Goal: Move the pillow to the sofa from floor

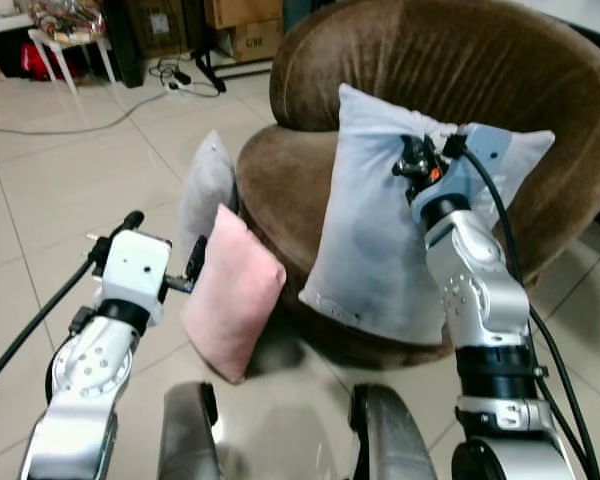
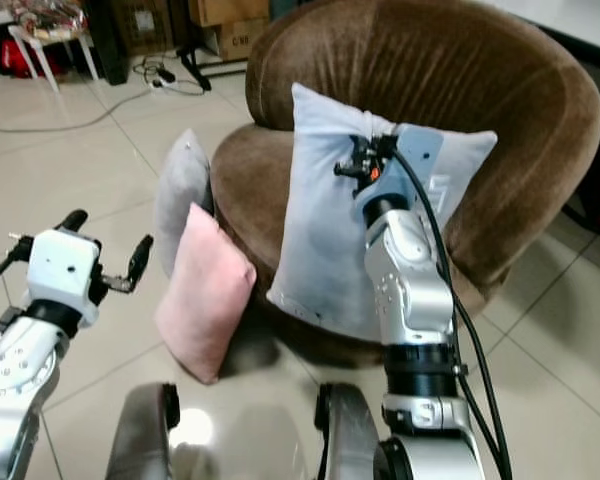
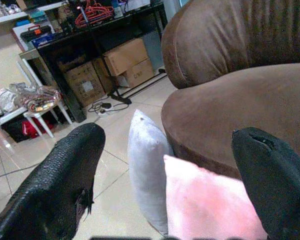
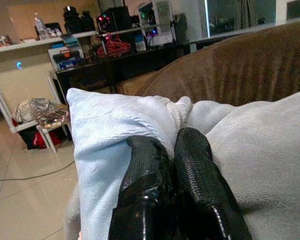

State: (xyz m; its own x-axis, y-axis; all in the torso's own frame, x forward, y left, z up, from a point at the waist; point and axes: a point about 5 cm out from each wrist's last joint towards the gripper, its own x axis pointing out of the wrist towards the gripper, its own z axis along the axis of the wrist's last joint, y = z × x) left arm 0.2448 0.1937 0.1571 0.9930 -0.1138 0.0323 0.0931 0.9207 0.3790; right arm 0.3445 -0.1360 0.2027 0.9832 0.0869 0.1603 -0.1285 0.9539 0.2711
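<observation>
Three pillows are in view: a pale blue pillow (image 1: 380, 220), a pink pillow (image 1: 232, 290) and a grey pillow (image 1: 206, 185). There is one round brown sofa (image 1: 450, 70).

The right gripper (image 4: 171, 150) has its two black fingers pressed together, pinching a bunched fold at the top edge of the pale blue pillow. That pillow hangs below the gripper, upright in front of the sofa's seat, its lower edge level with the seat's front rim. Beyond the gripper the sofa's seat and curved back lie open.

The left gripper (image 3: 165, 175) is spread wide and holds nothing. The pink pillow stands just ahead of it, on the tiled floor (image 1: 60, 190), leaning against the sofa's base. The grey pillow stands beyond the pink one, touching it, also against the base. Bare tiles stretch out to that gripper's outer side.

The left wrist view adds cardboard boxes (image 3: 117, 62) under a dark table (image 3: 90, 35) and a small white table (image 3: 35, 107); the right wrist view shows the pinched fold up close.
</observation>
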